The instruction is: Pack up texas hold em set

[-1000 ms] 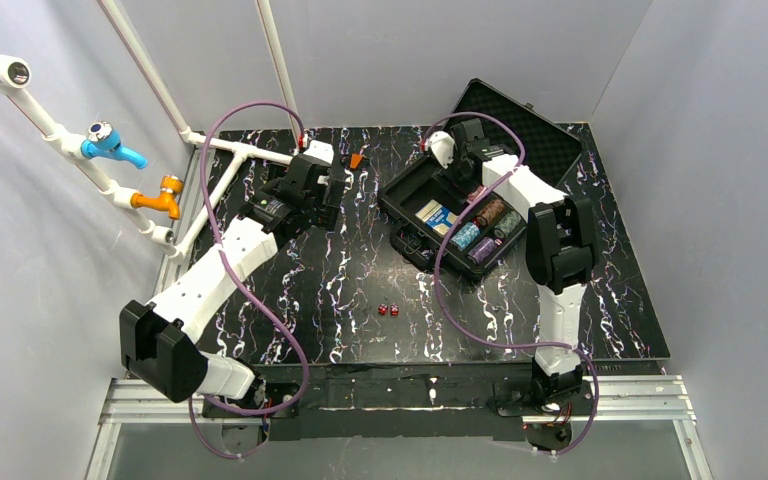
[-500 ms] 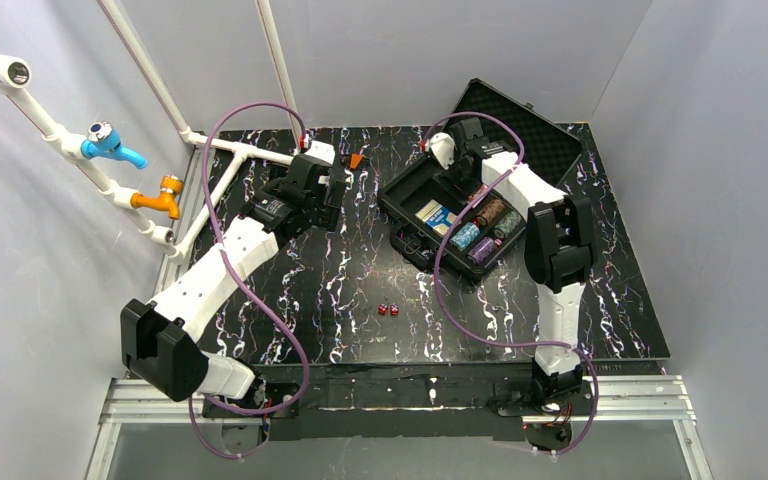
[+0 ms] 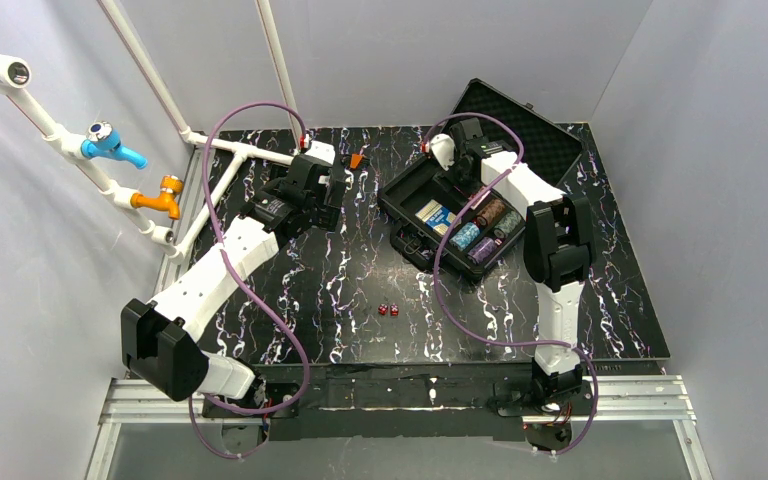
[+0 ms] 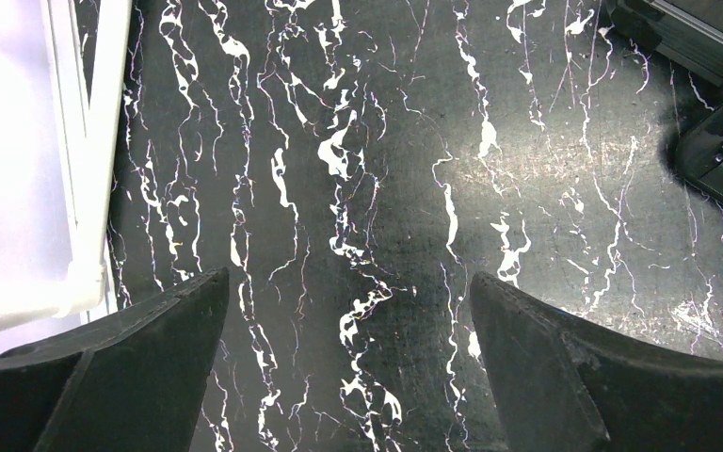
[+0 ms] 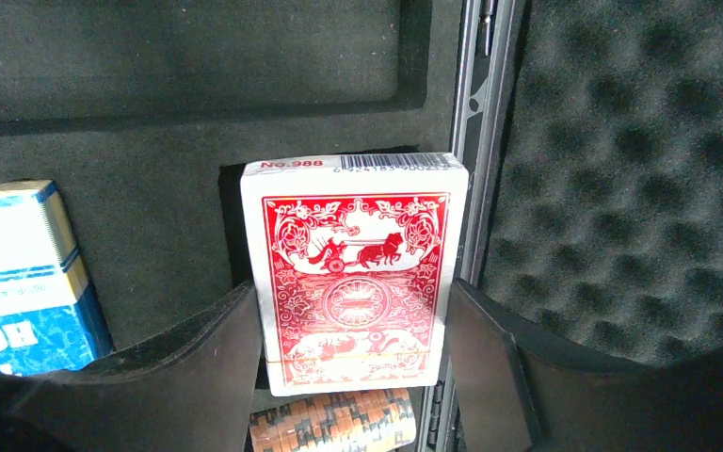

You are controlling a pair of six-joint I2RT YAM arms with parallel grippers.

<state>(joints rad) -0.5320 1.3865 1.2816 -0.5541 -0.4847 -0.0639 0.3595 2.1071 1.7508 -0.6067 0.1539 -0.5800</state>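
Compared with the frame one second earlier, the top view shows almost no change: the right arm's wrist has shifted only slightly over the far end of the case (image 3: 393, 203), the left arm holds the same pose, and the two red dice (image 3: 388, 310) lie where they were on the table (image 4: 386, 188), toward 6 o'clock from its centre and well apart from the case. The case sits at about 1 o'clock on the table with its foam-lined lid (image 3: 525, 125) open toward 1 o'clock. Legible writing: the upper edge of the red card deck (image 5: 353, 273) reads "No.988" beside a barcode whose digits cannot be read; its back carries a red ornamental print. The blue card deck (image 5: 19, 273), at 9 o'clock from the red deck in the right wrist view, shows partial white letters that cannot be read with confidence. The right gripper (image 5: 353, 325) clamps the red card deck, one finger on each long side, over a dark recess next to the case hinge; whether the deck touches the recess floor cannot be determined. A brown chip stack (image 5: 334, 424) lies just at 6 o'clock of the deck. The left gripper (image 4: 348, 311) is spread wide above bare table, holding nothing, with a white pipe (image 4: 85, 141) at 9 o'clock.
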